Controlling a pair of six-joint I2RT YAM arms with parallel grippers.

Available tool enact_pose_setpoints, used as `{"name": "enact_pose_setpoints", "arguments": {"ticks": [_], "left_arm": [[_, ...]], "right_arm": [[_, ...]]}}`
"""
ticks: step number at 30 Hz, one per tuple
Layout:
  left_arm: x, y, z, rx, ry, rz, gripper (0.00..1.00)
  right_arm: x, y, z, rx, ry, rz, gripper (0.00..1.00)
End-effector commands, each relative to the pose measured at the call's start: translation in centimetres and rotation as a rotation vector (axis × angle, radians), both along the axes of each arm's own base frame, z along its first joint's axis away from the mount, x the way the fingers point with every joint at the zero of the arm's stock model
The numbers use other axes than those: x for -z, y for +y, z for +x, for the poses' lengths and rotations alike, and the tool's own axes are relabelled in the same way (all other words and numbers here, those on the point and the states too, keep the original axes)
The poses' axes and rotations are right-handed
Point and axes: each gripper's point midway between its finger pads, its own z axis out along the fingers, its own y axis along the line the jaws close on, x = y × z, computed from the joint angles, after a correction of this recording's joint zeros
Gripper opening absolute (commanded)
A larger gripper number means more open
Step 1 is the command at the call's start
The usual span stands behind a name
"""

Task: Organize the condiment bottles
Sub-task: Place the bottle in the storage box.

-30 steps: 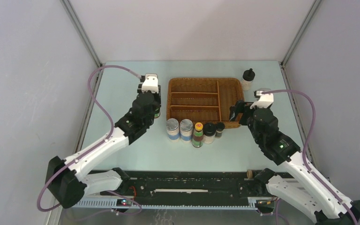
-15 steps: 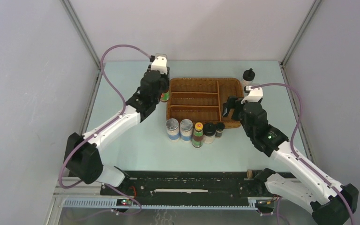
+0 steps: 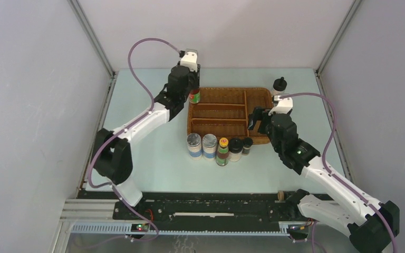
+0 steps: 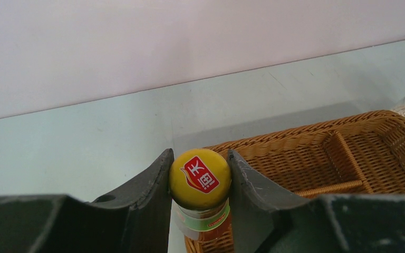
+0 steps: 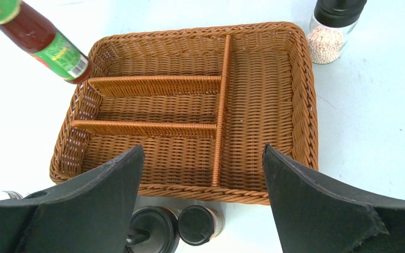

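**Q:** Reading left to right, what is shown?

**A:** The left fingers [image 4: 153, 184] are clamped on the yellow cap of the held bottle [image 4: 199, 179], which is carried over the far-left corner of the tray [image 3: 231, 89]. Whether its base touches the rim cannot be told. A row stands on the surface [image 3: 147, 158], just before the tray's near edge. It runs: a shaker [image 3: 193, 145], a second shaker [image 3: 209, 145], a second sauce bottle [image 3: 222, 152], a white bottle [image 3: 235, 149] and a tiny bottle [image 3: 247, 145]. The right fingers [image 5: 111, 195] are spread wide and hold nothing, above the tray's near edge. A far bottle [image 3: 279, 88], white with a black cap, stands just beyond the tray's far-right corner.

**Q:** How far along is the task?

**A:** Early, by judgement. No bottle lies in any of the tray's four compartments. One is in the air and six wait outside. Only seven bottles are visible.

**Q:** How does the held bottle look?

**A:** It is slim with dark red-brown contents and a green label. A red mark sits on its round yellow cap. In the right wrist view it appears tilted, base toward the tray.
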Motion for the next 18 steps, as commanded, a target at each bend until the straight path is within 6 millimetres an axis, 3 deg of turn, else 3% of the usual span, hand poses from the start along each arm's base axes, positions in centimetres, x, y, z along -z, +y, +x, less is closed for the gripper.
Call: {"name": "enact_pose_setpoints", "arguments": {"ticks": [1,10,18], "left_arm": [[-8.5,-1.2,2.1,0.047,-0.224,-0.121,0.0],[-7.3,-1.9,5.4,0.078,-0.22,-0.128,0.0],[-7.1,-2.5,7.1,0.098,-0.222,-0.125,0.0]], "right_arm": [[-1.7,0.6,0.4,0.006,-0.061,0.051,0.91],[-1.4,1.1,0.8,-0.003,-0.062,0.038,0.91],[-0.6,1.3,1.4,0.003,-0.05,0.013,0.91]]}}
